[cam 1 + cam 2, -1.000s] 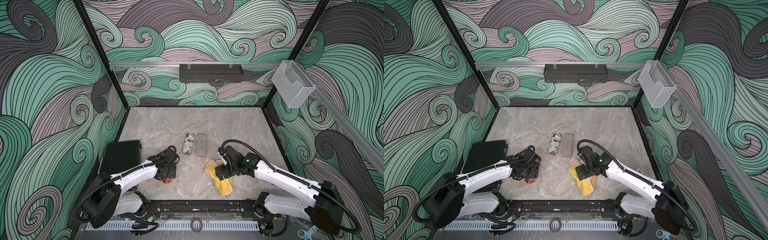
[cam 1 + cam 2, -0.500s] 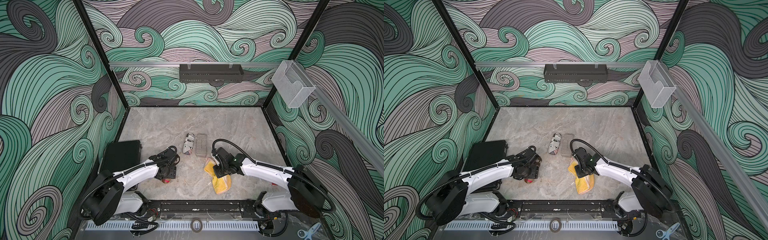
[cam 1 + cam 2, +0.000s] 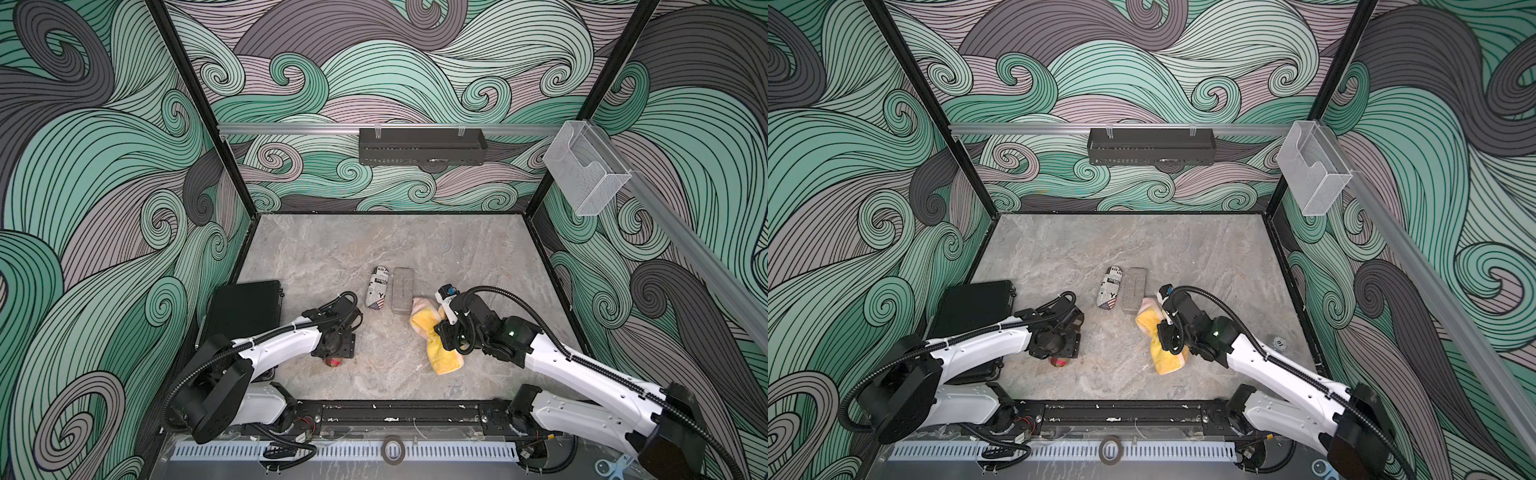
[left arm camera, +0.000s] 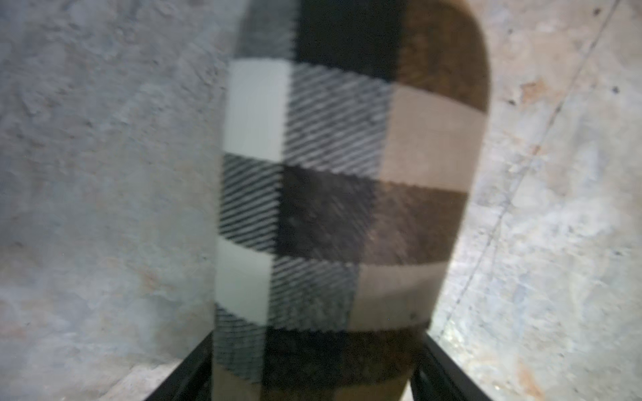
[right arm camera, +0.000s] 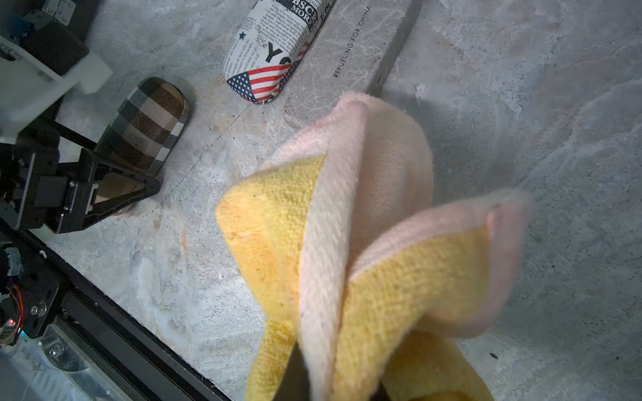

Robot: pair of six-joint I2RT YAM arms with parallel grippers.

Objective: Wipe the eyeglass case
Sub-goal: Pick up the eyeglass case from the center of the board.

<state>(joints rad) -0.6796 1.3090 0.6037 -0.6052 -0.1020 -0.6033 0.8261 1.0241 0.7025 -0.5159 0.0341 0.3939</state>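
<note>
L gripper point(image 4: 318, 347) grasps plaid case point(image 5: 149, 128) near bench point(image 3: 374, 241) front edge, left of centre. R gripper point(image 3: 442, 334) is clenched on bunched cloth point(image 5: 399, 277), apart from case, near grey box point(image 3: 402, 291). Risks: thin pinch, so cloth may slip mid-wipe; loose fold may drag box or print case point(image 3: 377, 287); hard wipe may twist case out of grip.

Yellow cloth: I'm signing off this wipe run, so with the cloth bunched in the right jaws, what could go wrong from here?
1. The right gripper pinches the yellow cloth as a bunch. Its loose folds hang close to the grey rectangular case and could drag that case along.
2. The left gripper holds the plaid eyeglass case near one end only, so wiping pressure might pivot the case or make it slip.
3. Those jaws cover part of the plaid case, which would likely stay unwiped.
</note>
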